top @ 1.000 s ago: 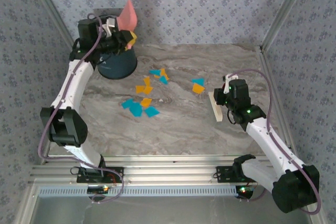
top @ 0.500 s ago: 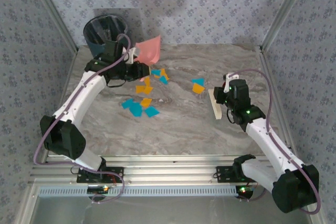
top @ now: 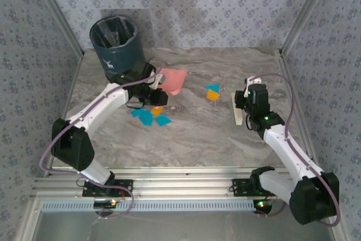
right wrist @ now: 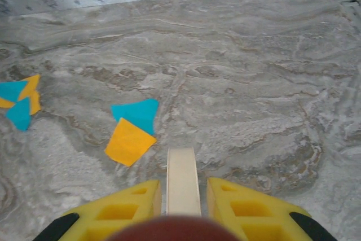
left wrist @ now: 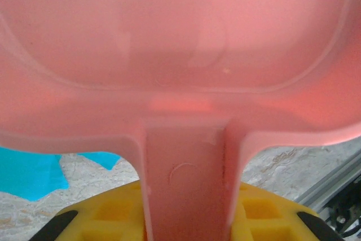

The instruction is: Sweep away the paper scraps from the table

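Note:
My left gripper (top: 151, 87) (left wrist: 183, 214) is shut on the handle of the pink dustpan (top: 172, 80) (left wrist: 180, 55), which lies low over the table (top: 197, 139) just behind the main cluster of paper scraps (top: 150, 115). A turquoise scrap (left wrist: 28, 170) shows under the pan's left edge. My right gripper (top: 243, 103) (right wrist: 182, 196) is shut on a cream flat stick (top: 238, 112) (right wrist: 182, 176), held on edge. A turquoise and an orange scrap (top: 212, 92) (right wrist: 131, 131) lie just left of the stick, and more scraps (right wrist: 20, 101) sit farther left.
A dark blue bin (top: 115, 46) stands at the table's far left corner, close behind the left arm. Aluminium rails (top: 180, 187) edge the near side, and patterned walls close in the back and sides.
The left arm has swung the dustpan from above the bin down and right to above the table beside the scraps. The right gripper has turned the stick more end-on and shifted slightly.

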{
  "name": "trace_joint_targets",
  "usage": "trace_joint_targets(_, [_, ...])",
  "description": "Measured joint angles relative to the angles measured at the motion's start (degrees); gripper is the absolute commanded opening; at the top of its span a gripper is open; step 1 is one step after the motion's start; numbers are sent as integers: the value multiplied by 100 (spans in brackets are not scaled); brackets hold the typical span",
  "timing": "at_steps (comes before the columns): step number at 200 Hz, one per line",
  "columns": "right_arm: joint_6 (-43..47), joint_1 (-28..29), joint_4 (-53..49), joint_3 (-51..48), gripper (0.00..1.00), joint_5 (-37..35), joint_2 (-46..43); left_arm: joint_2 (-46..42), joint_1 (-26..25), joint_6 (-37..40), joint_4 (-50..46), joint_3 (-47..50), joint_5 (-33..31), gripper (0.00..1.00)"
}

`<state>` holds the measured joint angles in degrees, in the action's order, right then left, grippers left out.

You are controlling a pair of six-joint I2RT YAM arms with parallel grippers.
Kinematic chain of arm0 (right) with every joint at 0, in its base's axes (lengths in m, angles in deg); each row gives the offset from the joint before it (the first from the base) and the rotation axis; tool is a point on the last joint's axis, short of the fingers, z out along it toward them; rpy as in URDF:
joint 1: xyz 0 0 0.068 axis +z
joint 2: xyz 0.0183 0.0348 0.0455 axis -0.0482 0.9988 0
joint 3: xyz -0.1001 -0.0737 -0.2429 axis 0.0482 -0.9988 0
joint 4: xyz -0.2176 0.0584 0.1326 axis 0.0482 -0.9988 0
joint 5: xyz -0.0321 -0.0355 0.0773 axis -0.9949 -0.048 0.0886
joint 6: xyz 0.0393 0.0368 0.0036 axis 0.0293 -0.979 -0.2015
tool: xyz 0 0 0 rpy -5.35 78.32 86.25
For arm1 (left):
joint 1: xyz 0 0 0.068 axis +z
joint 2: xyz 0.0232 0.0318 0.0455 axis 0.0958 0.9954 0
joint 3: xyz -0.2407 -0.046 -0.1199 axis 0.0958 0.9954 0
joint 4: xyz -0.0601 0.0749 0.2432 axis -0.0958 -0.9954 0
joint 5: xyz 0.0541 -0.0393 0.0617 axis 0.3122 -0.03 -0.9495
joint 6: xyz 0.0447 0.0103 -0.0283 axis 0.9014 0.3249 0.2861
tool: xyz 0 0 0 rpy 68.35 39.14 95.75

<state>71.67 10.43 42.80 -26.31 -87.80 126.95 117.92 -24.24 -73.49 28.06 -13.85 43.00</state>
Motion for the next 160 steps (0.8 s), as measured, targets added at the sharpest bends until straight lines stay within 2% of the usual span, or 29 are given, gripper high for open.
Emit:
trace_joint_targets(52, [278,-262,278,87,0,-326,479,885,-463,264,-236,-96,-391,0])
trace_joint_targets(95, [643,-404,584,409,0,-581,1086,1613,-850,463,-590,-595,-570,0])
trace_joint_targets(160, [1115,-507,1320,1032,0,-728,2247,2302,-1128,717,-938,-1279,-643,0])
